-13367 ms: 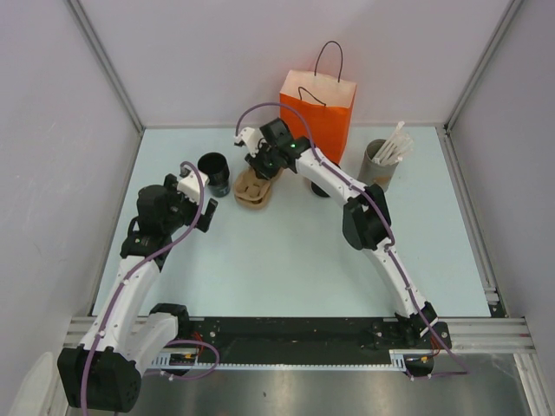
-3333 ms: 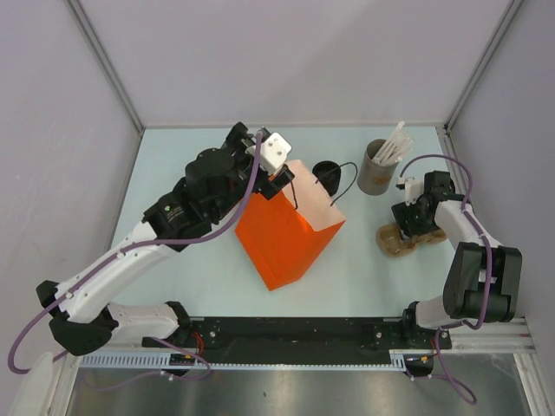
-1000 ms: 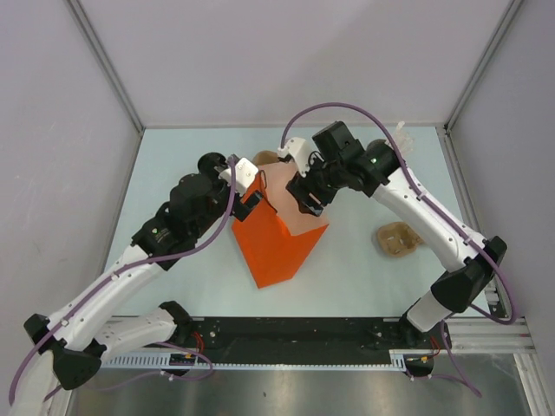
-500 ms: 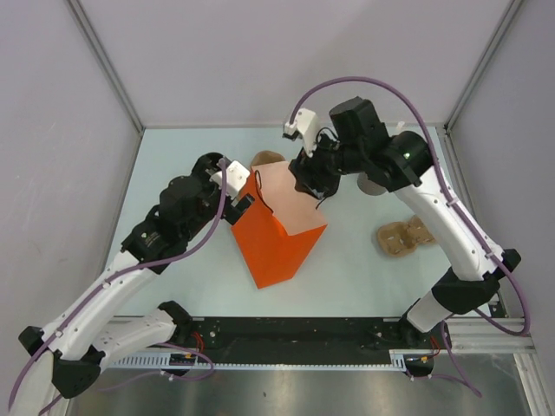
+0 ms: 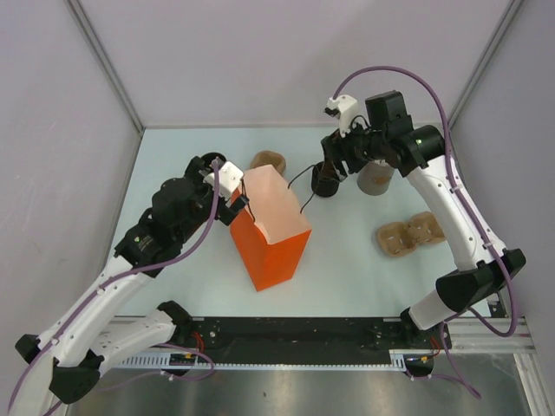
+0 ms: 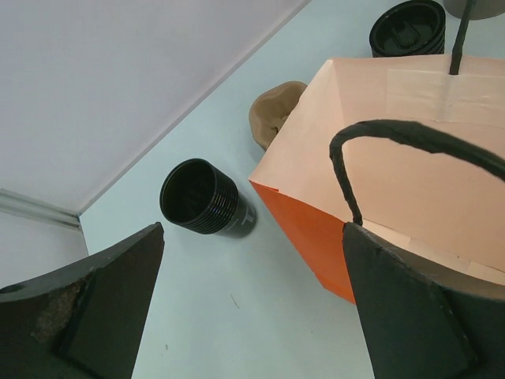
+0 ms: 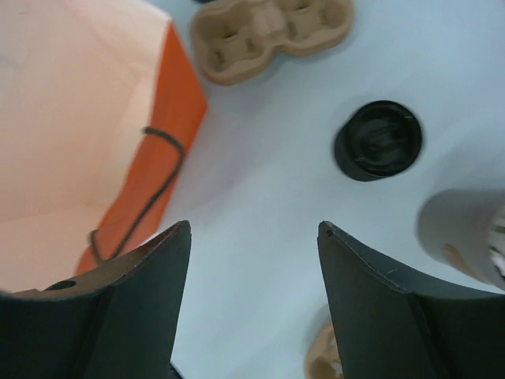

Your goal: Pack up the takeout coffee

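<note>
The takeout coffee (image 5: 323,185), a small black lidded cup, stands behind and to the right of the orange paper bag (image 5: 276,251). From the right wrist it shows lid-up (image 7: 379,140); the left wrist sees it beyond the bag's mouth (image 6: 408,28). My right gripper (image 5: 336,165) hovers open high above the cup, with only table between its fingers (image 7: 254,229). At the bag's upper left rim my left gripper (image 5: 239,206) is wide open (image 6: 252,300), and the bag (image 6: 394,166) with its black handle (image 6: 410,138) lies against its right finger.
A lidless ribbed black cup (image 6: 207,197) stands upright left of the bag. One brown pulp carrier (image 5: 267,160) sits behind the bag, another (image 5: 412,236) at the right. The grey cylinder of white sticks (image 5: 375,180) stands right of the coffee, half behind my right arm.
My right gripper has swung right and back, away from the bag's mouth to above the lidded cup. The bag's mouth has shifted left and stands squarer. The left arm drew back slightly.
</note>
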`<state>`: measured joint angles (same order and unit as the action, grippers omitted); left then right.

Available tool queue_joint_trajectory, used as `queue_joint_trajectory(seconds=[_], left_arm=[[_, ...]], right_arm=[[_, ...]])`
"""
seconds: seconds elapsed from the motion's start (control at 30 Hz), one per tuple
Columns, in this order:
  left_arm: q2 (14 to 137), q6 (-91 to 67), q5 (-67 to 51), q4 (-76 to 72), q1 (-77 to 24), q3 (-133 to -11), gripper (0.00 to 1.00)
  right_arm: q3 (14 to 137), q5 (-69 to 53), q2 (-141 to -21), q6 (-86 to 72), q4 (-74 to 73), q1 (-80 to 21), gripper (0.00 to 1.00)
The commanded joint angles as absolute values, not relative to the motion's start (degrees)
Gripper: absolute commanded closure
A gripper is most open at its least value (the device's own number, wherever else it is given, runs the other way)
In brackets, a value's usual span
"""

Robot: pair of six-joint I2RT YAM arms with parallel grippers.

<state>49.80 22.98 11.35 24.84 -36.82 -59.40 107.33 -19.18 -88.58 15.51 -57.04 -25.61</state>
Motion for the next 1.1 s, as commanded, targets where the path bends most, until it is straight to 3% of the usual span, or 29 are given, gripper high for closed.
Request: queue_joint_trajectory(seconds=[0.0,0.53,0.83,1.07], left_arm=[[48.9,23.4,11.3,24.6,-36.2,-60.1,0.0],[47.4,27.9,17.3,27.6,-34.6,-66.3,0.0],[46.8,27.1,16.5,27.8,-34.5,-64.9,0.0],[46.6,27.1,16.8,27.3,-33.8,-64.2,0.0]], right_arm=[[107.2,-31.9,-87.5,10.2,-56.1,-26.3,0.3],[110.3,-49.6,-91.0,6.4,-53.8,-21.4,0.31],[115.2,-46.4,-95.5,5.1,-55.3,-27.0,0.4],[121.0,-56.1,-97.6,4.1,-58.1,-28.6,0.39]])
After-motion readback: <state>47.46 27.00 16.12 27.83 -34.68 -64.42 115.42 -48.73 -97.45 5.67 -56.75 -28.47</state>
